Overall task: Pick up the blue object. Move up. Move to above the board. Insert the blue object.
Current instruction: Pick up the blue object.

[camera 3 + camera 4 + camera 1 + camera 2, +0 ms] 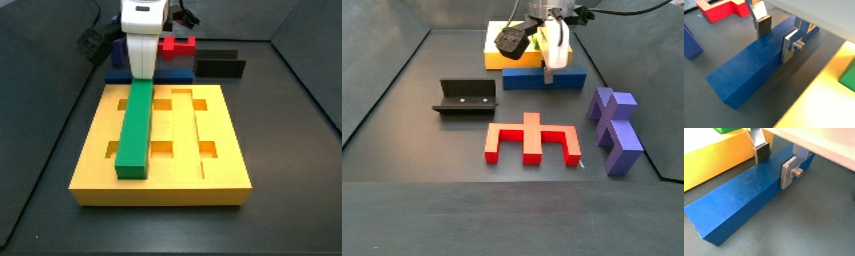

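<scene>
The blue object (754, 67) lies flat on the dark counter (422, 130), just beside one short end of the board (221, 150), its length running along that end. The end effector (776, 164) is lowered over it, and in both wrist views the two silver fingers (791, 45) straddle the bar's width near the middle of its length, pads at or very close to its sides; whether they press on it I cannot tell. A green bar (136, 125) sits in a groove of the board. In a side view the fixture (465, 98), a red piece (533, 143) and a purple piece (616, 130) lie well apart from the bar.
</scene>
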